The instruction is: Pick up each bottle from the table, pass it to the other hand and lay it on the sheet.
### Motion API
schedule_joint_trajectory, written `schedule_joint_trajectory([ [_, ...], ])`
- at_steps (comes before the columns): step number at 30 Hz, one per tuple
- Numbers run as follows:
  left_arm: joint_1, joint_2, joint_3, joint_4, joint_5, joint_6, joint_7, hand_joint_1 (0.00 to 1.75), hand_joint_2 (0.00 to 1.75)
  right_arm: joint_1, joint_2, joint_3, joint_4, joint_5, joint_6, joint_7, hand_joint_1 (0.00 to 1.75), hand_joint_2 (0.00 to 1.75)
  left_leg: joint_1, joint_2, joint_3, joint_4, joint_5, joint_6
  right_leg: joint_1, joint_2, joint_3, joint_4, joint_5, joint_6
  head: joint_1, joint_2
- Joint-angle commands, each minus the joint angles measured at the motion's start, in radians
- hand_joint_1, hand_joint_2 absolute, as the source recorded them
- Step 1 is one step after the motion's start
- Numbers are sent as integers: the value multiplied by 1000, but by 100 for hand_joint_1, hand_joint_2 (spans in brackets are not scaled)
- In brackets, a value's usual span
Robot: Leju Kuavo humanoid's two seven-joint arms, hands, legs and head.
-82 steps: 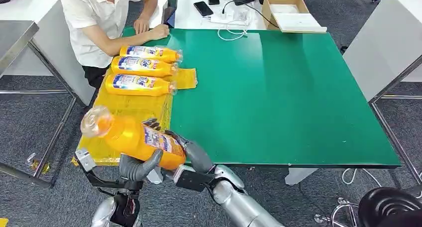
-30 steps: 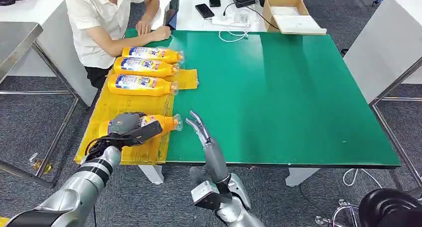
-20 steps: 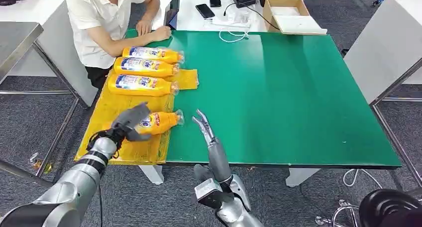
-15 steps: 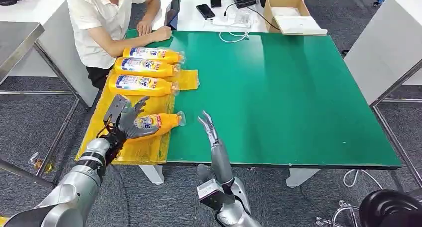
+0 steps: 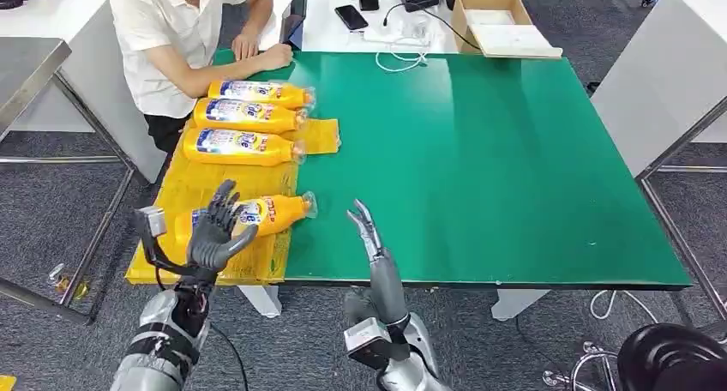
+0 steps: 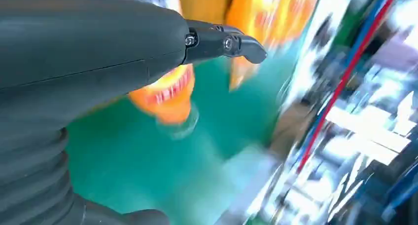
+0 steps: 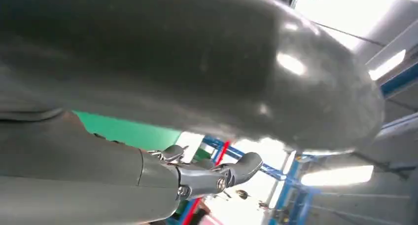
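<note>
Several orange bottles lie on the yellow sheet (image 5: 210,181) at the green table's left side. The nearest bottle (image 5: 273,212) lies on its side with its cap toward the green surface; it also appears blurred as an orange bottle (image 6: 170,94) in the left wrist view. My left hand (image 5: 216,232) is raised just in front of it, fingers spread, holding nothing. My right hand (image 5: 369,232) stands upright over the table's front edge, to the right of the bottle's cap, fingers extended and empty. Three more bottles (image 5: 244,115) lie side by side farther back on the sheet.
A person (image 5: 176,39) in a white shirt sits at the table's far left corner, hands resting on its edge. A cardboard box (image 5: 497,22), phones and cables lie on the white desk behind. The green table (image 5: 497,168) stretches to the right.
My left hand laid the bottle on the sheet, let go and drew back toward me with fingers spread. My right hand released it earlier and now stands upright at the front edge.
</note>
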Motion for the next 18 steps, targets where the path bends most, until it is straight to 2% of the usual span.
schedule_joint_trajectory([
  [1,217,-2,-264,-533,-441,481,-217,0,175,61,-46,-63,-218,51,-252,2,0,0,0,-3,-1,2,-3,0,0,-3,0,1,-4,-1,0,0],
  [4,216,4,-274,-535,-453,492,-219,0,175,58,-52,-57,-223,52,-249,2,0,0,0,-2,-7,1,-1,0,0,0,-5,0,-1,-1,1,0],
  [5,216,4,-274,-535,-453,492,-219,0,175,58,-52,-57,-223,52,-249,2,0,0,0,-1,-4,0,-2,0,0,0,-3,0,-2,-1,0,0],
  [6,213,22,-303,-521,-508,516,-231,0,175,54,-60,-63,-223,89,-300,2,0,175,-1,-2,-6,0,-1,0,0,-1,-4,0,-1,-1,0,0],
  [8,219,29,-326,-513,-558,537,-231,0,175,59,-62,-88,-227,171,-344,2,0,175,0,-2,-3,0,-2,-1,0,-1,-1,-1,-2,-2,0,0],
  [9,221,24,-332,-498,-566,547,-223,0,175,83,-38,-151,-259,191,-344,2,0,175,-1,-1,-5,-1,-1,0,0,0,-3,-1,-1,-2,0,0],
  [10,227,20,-334,-483,-585,576,-218,0,175,93,-42,-161,-256,127,-344,2,0,175,-1,-1,-3,-1,-2,-1,0,0,-2,-1,-1,-2,0,0],
  [14,286,8,-320,-510,-553,589,-243,0,175,132,-19,-228,-227,40,-307,2,0,175,0,-2,-3,-2,-1,0,0,-2,-1,-2,-1,-1,0,0],
  [18,309,9,-321,-533,-552,591,-242,0,175,144,-14,-238,-234,39,-305,2,0,175,0,2,2,-2,-5,-1,0,1,3,-2,-4,-3,0,0],
])
